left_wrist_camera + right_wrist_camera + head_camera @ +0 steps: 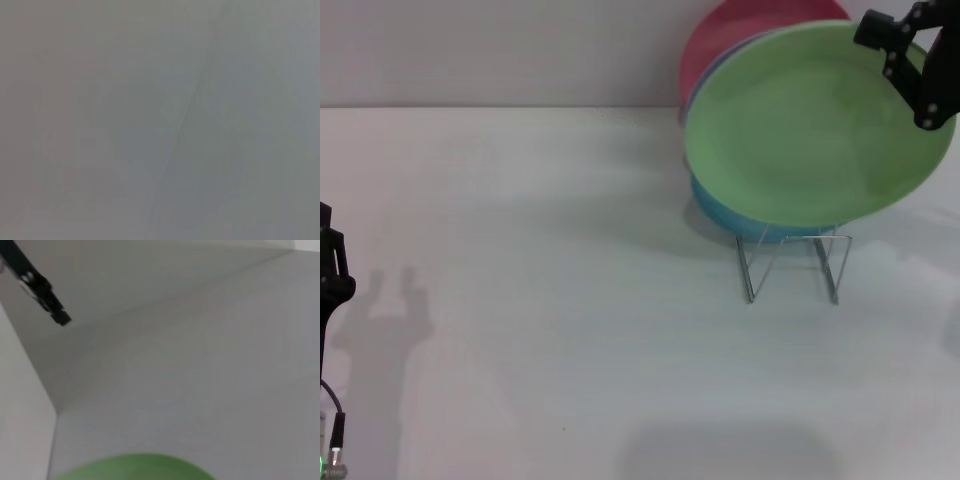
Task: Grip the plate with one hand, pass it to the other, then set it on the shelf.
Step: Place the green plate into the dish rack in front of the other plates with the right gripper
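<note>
Four plates [815, 130], one shelf [792, 262]

Right pincer [910, 70] raised at far right, left arm [330, 300] parked low left

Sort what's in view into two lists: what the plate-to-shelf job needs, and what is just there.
Job: green plate, held at its upper right rim by the right gripper; wire shelf; left gripper, at the table's left edge.
Just there: blue plate, pink plate, purple plate, white table.

White tabletop [570, 330], plain pale wall [490, 50] behind, soft shadows, even diffuse light
</note>
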`<act>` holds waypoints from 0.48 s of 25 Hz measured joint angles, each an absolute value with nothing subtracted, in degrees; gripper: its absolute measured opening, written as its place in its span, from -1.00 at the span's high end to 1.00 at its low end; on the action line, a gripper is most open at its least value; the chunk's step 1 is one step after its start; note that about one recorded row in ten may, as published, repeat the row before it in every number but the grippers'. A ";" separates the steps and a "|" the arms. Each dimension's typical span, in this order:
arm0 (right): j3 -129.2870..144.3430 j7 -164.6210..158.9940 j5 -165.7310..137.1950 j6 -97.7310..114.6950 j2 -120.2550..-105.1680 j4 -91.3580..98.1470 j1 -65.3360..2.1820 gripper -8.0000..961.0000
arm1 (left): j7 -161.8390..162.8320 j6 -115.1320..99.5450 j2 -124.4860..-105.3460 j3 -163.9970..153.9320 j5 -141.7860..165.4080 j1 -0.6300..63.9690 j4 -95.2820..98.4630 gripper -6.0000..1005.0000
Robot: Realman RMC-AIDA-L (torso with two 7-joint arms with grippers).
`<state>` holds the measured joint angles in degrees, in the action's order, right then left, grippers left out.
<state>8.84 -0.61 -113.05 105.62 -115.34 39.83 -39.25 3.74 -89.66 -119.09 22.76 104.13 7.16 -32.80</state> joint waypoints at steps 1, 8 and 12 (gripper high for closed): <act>9.26 -1.10 -112.39 104.74 -116.18 41.01 -39.13 0.94 | 3.75 -89.77 -119.09 22.67 104.14 7.11 -32.78 0.33; 9.75 -3.59 -112.32 104.66 -116.80 42.75 -38.81 0.94 | 3.74 -89.98 -119.06 22.33 104.16 7.10 -32.78 0.33; 10.62 -3.60 -112.32 104.63 -117.27 43.67 -38.42 0.94 | 3.73 -90.01 -119.01 22.32 104.15 7.12 -32.78 0.33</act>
